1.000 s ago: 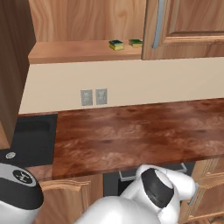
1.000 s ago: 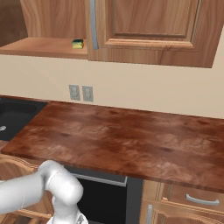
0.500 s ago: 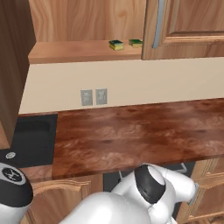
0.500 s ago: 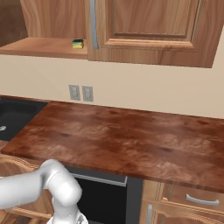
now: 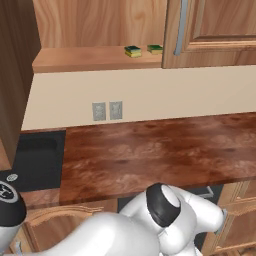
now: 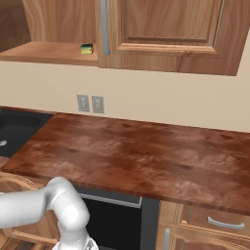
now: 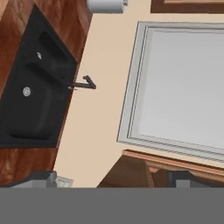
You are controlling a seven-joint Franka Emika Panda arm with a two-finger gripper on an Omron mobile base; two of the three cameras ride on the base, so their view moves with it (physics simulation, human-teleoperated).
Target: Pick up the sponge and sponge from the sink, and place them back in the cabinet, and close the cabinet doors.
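Two green-topped sponges (image 5: 132,51) (image 5: 155,49) lie side by side on the open cabinet's shelf (image 5: 80,59); from the right, one sponge (image 6: 87,49) shows beside the door edge. The right cabinet door (image 5: 215,30) stands just right of them. A dark brown panel (image 5: 15,75) at the far left looks like the open left door. The black sink (image 7: 35,87) with its faucet (image 7: 83,83) shows bare basins and two drains. My gripper (image 7: 113,181) is open, its fingertips (image 7: 41,178) wide apart with nothing between them, far from sink and cabinet.
A dark wood counter (image 5: 160,150) runs right of the sink (image 5: 37,160), with two wall outlets (image 5: 107,110) behind it. A window (image 7: 183,87) and a paper towel roll (image 7: 107,5) sit near the sink. Lower cabinets and a dark appliance (image 6: 112,219) lie below the counter edge.
My arm's elbow has drifted slightly left and up in the left base view. The sponges, doors and the rest of the scene have stayed put.
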